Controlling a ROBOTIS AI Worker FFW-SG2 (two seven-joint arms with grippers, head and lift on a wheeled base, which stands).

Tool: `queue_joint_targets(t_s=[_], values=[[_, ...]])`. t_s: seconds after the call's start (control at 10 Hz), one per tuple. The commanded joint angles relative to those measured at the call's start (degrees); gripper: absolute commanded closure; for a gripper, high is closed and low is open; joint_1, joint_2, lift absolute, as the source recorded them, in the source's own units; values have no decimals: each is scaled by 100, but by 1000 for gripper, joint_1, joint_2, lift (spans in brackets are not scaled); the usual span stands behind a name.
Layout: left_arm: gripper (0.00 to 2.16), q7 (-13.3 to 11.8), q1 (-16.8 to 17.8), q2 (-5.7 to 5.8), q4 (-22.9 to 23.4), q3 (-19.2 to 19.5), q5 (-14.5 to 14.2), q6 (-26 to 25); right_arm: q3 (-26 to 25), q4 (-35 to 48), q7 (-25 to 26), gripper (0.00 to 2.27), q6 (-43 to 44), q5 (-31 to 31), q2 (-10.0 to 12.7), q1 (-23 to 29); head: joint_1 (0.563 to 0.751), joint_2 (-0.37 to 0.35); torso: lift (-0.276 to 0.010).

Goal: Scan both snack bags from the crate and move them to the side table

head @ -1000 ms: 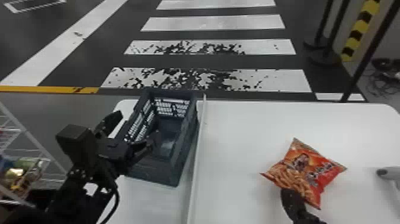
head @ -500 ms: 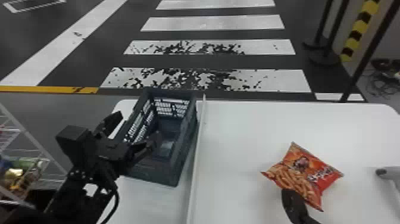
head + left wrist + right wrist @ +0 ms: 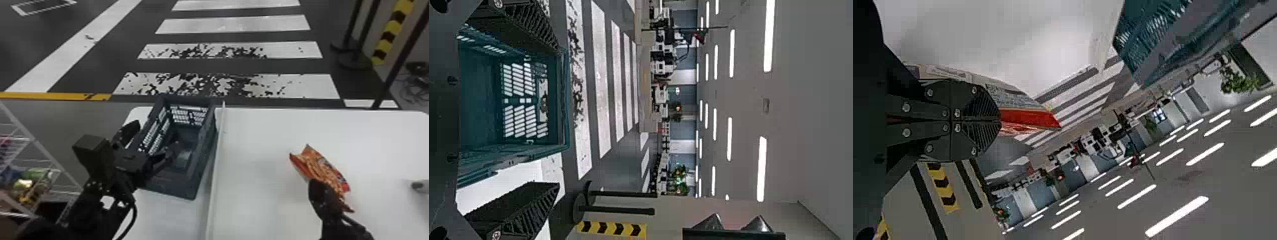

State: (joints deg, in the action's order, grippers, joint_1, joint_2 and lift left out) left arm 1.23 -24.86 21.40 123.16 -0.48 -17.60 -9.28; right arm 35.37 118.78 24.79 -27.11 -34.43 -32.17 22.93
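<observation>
Now the orange-and-red, glossy plastic snack bag (image 3: 319, 166) is pinched between the closed black fingers of the right gripper (image 3: 314, 188), held tilted over the right part of the smooth white table (image 3: 255, 137). Across the thin white raised strip (image 3: 216, 166), the blue-grey plastic crate with slotted walls (image 3: 169, 188) is seen on the left, and beside it the left gripper (image 3: 154, 137) is held with its black fingers spread wide.

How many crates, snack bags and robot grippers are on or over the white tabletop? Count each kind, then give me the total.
Crate: 1
Snack bag: 1, held by the right gripper
Grippers: 2, the left gripper and the right gripper
Total: 4
</observation>
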Motion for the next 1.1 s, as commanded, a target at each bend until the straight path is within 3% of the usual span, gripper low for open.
queue_joint_targets(t_s=[0.0,0.4,0.7,0.9,1.0], values=[[60,0,16,-22,6,-58,29,0,-619,321,-88,2240,254,965,457,27,695,127,-95],[63,0,-46,-13,23,-49,55,17,-2263,541,-167,2243,799,3417,1644,256,695,61,-95],[70,0,-11,13,15,-75,73,35,-3581,541,0,2243,1361,5588,2171,589,695,-15,-95],[70,-8,16,31,-38,-93,64,70,-4126,260,61,2243,1941,6774,2312,818,695,-101,-95],[70,-8,16,31,-65,-102,73,123,-4214,189,123,2243,2117,7012,2347,941,695,-135,-95]])
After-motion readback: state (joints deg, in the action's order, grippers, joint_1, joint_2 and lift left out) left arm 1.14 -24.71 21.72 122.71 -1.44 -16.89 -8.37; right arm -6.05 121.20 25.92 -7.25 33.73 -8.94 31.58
